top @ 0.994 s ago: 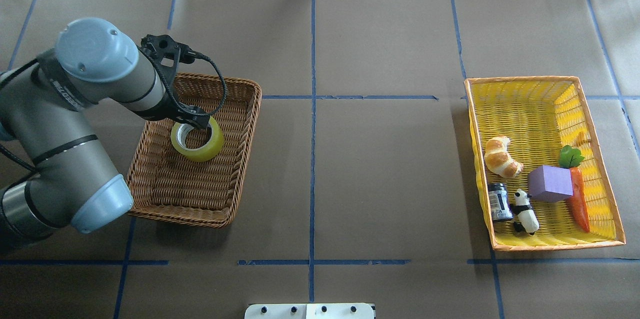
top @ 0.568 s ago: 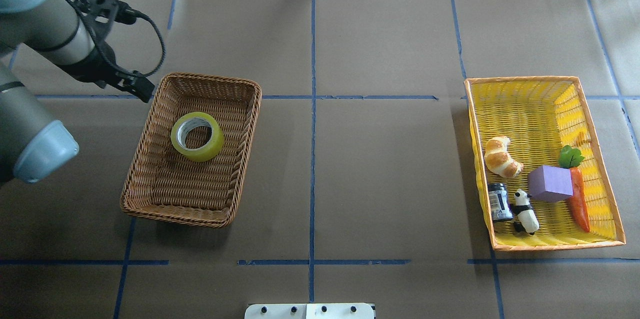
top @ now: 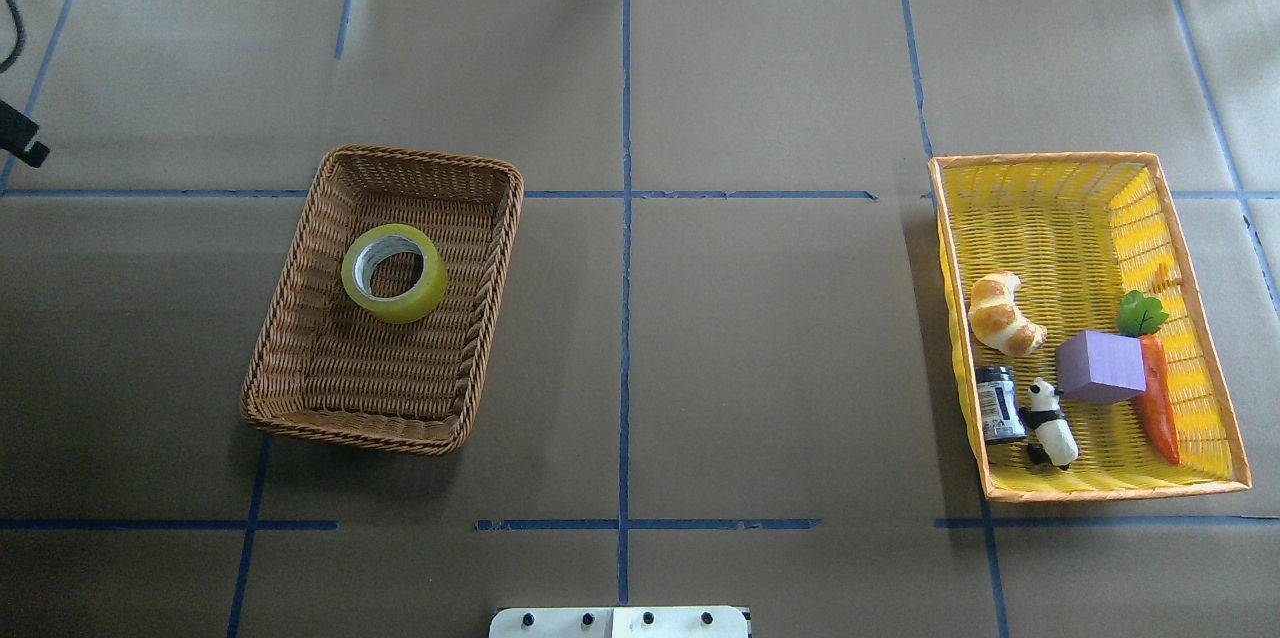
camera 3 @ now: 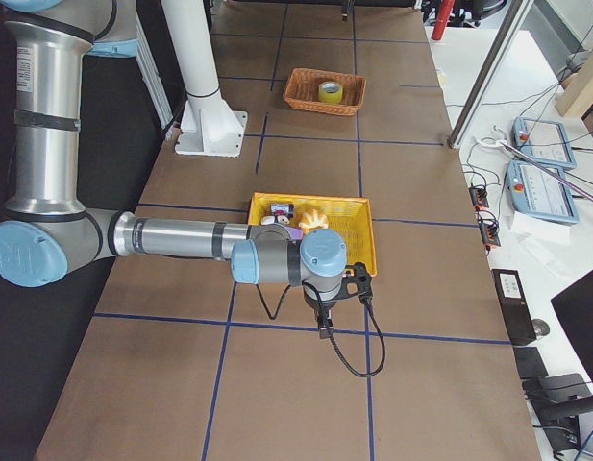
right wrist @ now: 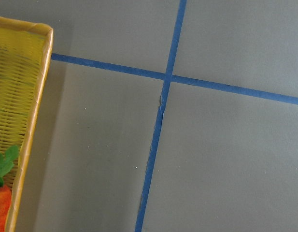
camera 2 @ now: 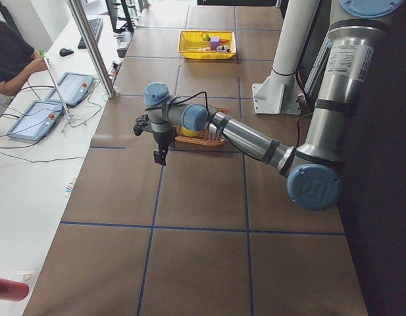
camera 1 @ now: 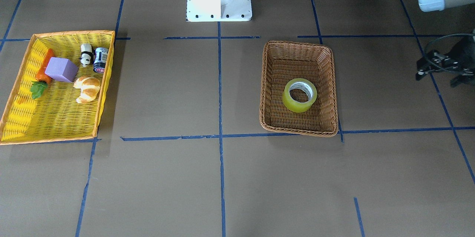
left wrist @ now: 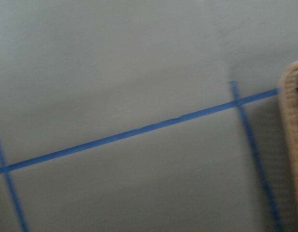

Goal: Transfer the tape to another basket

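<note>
The left gripper (camera 2: 160, 153) hangs over bare table (top: 150, 338), left of the brown basket (top: 500, 248), holding nothing; it is wide open. The brown basket contains only the tape (top: 420, 293), lying flat, hole up, in the half away from the robot. The tape is judged light, stiff and smooth-faced, best gripped through the core across one wall. The yellow basket (top: 1040, 158) holds a croissant (top: 1003, 314), small can (top: 998, 404), panda (top: 1050, 423), purple block (top: 1100, 367) and carrot (top: 1158, 408). The right gripper (camera 3: 325, 322) is beside the yellow basket, its opening not discernible

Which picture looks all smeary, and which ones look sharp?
The left wrist-mounted view is smeary: its blue lines and the basket edge look soft. The right wrist-mounted view is sharp, down to the yellow basket weave. The overhead view shows the tape crisply, with white glare along the picture's top.
</note>
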Robot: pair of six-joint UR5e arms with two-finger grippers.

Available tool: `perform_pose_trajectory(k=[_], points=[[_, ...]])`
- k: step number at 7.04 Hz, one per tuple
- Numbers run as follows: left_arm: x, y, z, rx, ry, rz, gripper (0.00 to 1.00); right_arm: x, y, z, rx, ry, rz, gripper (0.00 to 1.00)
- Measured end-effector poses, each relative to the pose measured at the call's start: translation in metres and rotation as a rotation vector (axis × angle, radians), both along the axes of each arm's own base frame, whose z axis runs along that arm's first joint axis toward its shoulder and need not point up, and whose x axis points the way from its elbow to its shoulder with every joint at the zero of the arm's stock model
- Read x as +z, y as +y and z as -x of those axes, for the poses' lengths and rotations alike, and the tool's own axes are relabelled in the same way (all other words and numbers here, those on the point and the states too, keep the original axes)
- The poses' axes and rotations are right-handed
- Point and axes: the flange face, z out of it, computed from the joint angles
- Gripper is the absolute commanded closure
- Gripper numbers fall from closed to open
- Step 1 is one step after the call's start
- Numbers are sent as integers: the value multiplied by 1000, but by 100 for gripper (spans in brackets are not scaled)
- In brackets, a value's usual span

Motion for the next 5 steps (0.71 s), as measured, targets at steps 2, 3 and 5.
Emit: perform_pose_trajectory(k=[2,3,5], points=[[80,2,81,-6,-14,30,0,-1,-2,1,46,-18,71,0],[108,5,109,-15,0,52,0,-8,-8,2,59,-42,119,0],[147,16,150,-40,22,80,0,-13,-13,2,67,-72,181,0]])
